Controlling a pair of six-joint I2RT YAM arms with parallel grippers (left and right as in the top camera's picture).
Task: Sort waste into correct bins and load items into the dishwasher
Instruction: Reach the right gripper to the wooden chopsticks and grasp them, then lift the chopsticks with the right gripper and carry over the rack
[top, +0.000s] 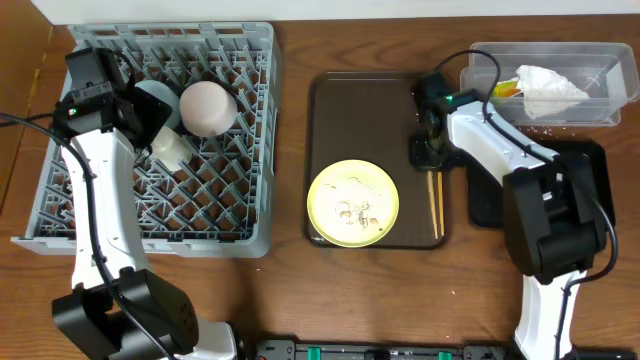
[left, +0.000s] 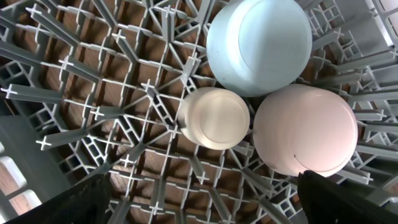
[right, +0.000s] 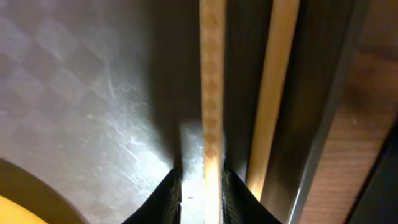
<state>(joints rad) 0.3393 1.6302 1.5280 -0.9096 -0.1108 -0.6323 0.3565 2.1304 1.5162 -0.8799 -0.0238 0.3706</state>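
In the grey dishwasher rack the light blue bowl, pink bowl and white cup stand upside down, touching. My left gripper hovers open just above the lattice beside them. The yellow plate with rice crumbs lies on the brown tray. The chopsticks lie along that tray's right rim. My right gripper is down on the tray, jaws narrowed onto one chopstick. The other chopstick lies just outside the right finger. The crumpled wrapper lies in the clear tub.
The black tray sits right of the brown tray, mostly under my right arm. The plate's edge shows left of the right gripper. The brown tray's raised rim runs close beside the chopsticks.
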